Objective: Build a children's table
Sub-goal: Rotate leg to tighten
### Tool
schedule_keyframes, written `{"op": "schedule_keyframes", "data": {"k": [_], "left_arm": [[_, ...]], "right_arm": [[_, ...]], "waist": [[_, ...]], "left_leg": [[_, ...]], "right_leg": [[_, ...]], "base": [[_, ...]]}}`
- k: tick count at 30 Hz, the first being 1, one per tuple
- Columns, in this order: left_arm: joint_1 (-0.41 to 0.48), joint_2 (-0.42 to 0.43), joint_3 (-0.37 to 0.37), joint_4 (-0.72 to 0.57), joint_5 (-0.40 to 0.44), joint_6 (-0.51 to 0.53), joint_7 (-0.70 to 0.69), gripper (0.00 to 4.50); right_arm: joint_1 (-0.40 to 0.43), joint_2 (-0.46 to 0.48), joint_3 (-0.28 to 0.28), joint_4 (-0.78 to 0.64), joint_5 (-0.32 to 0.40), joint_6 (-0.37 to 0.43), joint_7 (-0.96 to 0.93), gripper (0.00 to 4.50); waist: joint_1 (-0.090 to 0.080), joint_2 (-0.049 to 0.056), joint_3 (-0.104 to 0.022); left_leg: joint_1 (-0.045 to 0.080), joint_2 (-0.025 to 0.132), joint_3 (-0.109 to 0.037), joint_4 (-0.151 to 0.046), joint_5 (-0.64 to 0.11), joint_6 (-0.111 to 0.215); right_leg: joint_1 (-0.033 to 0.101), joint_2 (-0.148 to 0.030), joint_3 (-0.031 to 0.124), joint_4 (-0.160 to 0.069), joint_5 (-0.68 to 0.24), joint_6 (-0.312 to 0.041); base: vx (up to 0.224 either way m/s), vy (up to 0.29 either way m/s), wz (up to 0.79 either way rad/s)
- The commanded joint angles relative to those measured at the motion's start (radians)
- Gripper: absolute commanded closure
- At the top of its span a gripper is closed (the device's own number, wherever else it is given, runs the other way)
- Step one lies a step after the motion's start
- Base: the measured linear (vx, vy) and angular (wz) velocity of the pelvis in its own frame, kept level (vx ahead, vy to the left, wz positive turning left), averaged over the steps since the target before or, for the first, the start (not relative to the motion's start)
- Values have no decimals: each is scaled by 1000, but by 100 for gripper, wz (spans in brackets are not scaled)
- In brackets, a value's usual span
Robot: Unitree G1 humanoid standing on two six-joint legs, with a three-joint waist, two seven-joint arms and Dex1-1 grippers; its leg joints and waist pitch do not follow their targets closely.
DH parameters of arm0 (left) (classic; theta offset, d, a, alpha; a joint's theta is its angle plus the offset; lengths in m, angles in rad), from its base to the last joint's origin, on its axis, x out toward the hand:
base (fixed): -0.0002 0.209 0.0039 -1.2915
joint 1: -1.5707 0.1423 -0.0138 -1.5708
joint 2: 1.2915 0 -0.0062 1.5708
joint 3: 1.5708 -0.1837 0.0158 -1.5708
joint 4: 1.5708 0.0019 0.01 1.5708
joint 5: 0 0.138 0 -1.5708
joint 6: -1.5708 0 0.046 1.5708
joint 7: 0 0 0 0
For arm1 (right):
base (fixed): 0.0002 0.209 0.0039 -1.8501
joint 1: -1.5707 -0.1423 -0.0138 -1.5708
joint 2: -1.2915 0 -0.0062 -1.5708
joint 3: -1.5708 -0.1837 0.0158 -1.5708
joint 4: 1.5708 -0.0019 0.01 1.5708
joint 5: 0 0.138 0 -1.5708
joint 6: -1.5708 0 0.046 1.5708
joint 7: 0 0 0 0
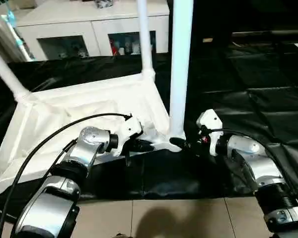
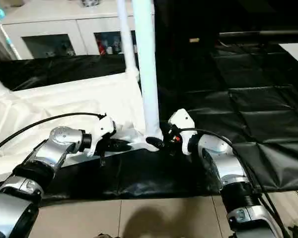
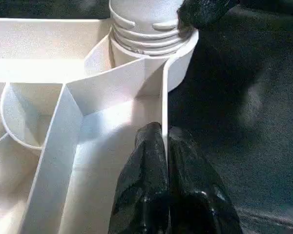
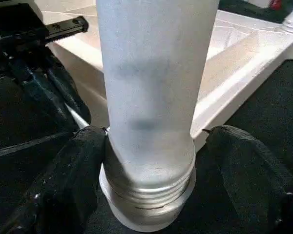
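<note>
top (image 1: 64, 111) upside down on bench (image 1: 248, 89) | near-right leg (image 1: 181, 69) upright in corner socket | right gripper (image 4: 151, 161) unclenched, straddling leg base, one finger touching | left gripper (image 3: 165, 146) clenched on near rim, left of socket

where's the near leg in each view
left eye: near leg upright, centre, in the top's corner socket.
right eye: centre-left.
left wrist: its threaded base at the upper edge.
right wrist: fills the middle, between the fingers.
shared landmark: the threaded base in its socket.
</note>
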Motion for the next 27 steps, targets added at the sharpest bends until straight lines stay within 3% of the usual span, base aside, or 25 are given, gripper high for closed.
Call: {"op": "schedule_keyframes", "data": {"k": [1,6,12,18,27], "left_arm": [[28,-9,-9,-20,-39,-7,-52,450],[32,-10,-9,-43,-44,6,-55,450],[31,-14,-5,-55,-37,17,-49,450],[27,-15,-5,-51,-36,19,-45,450],[22,-16,-2,-43,-33,27,-37,450]], "right_arm": [[11,-9,9,-26,13,5,9,85],[9,-1,13,-19,2,8,5,85],[10,0,22,-12,-10,4,10,134],[8,0,17,-10,-2,5,12,185],[5,11,18,4,-9,6,-14,199]], "waist": [[2,-27,-68],[0,-26,-66],[1,-25,-69],[1,-25,-69],[-1,-25,-70]], "left_leg": [[18,44,-19,-65,-223,91],[19,42,-20,-68,-245,72],[17,42,-20,-65,-218,80],[17,41,-20,-65,-224,80],[18,41,-20,-64,-220,82]], "right_leg": [[47,-57,34,-59,-257,-242],[44,-55,34,-66,-318,-218],[46,-55,34,-61,-264,-229],[46,-54,33,-62,-278,-226],[46,-54,32,-61,-269,-230]], "base": [[0,0,0],[0,0,0],[0,0,0],[0,0,0],[0,0,0]]}}
